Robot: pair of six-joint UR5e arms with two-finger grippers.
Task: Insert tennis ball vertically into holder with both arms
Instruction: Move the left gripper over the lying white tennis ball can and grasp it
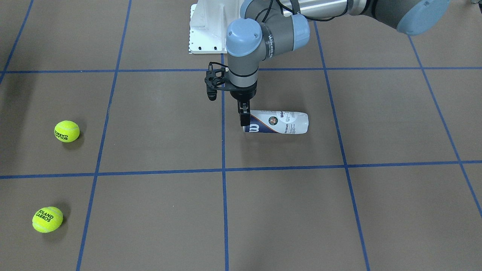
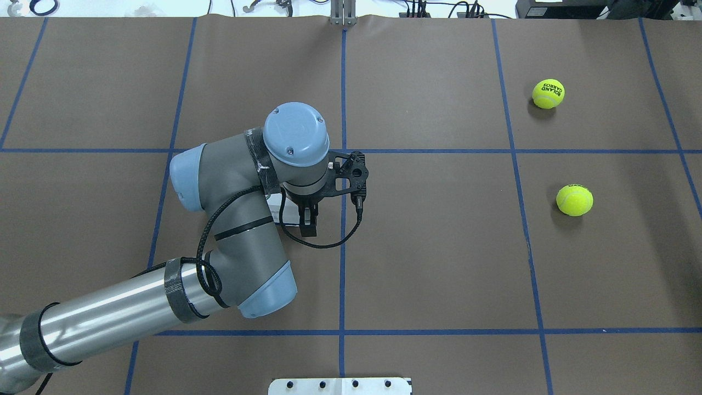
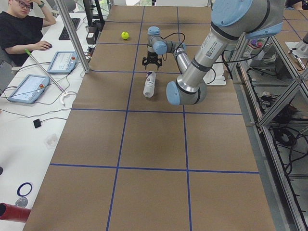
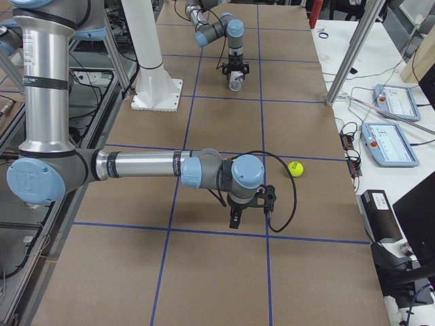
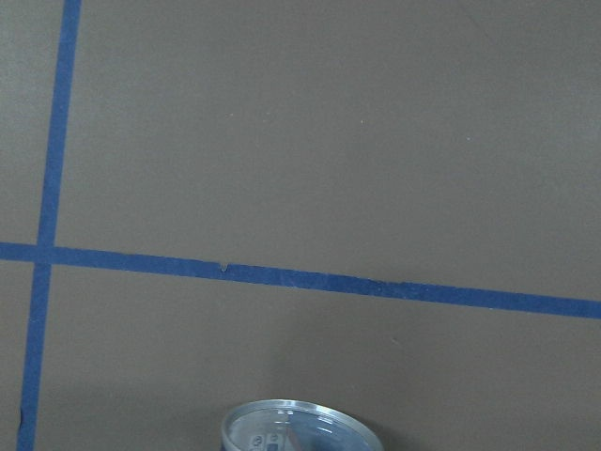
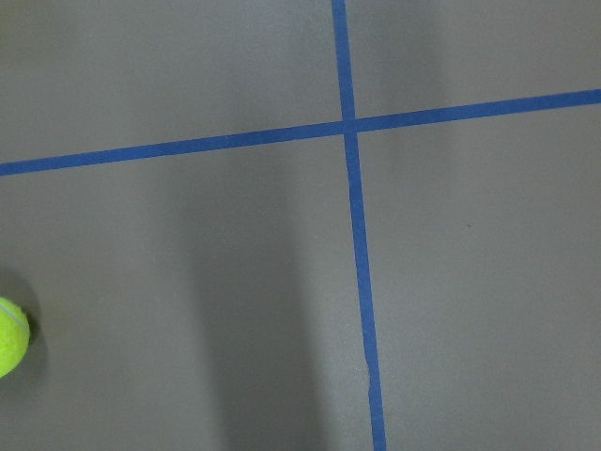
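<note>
Currently the holder (image 1: 280,122) is lying sideways on the desk (image 1: 339,210), a ball (image 1: 67,131) sitting far off at its 9 o'clock in the front-facing view. The left gripper (image 1: 244,119) is hanging at that end; neither its jaws nor the right gripper's (image 4: 234,219) are pinching anything. Uprighting is calling for a firm end hold and slow pivoting.

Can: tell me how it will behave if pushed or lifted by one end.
Lying on its side and round, the can would likely roll if nudged. It looks empty and thin-walled, so probably light, and its rim may flex under a pinch.
</note>
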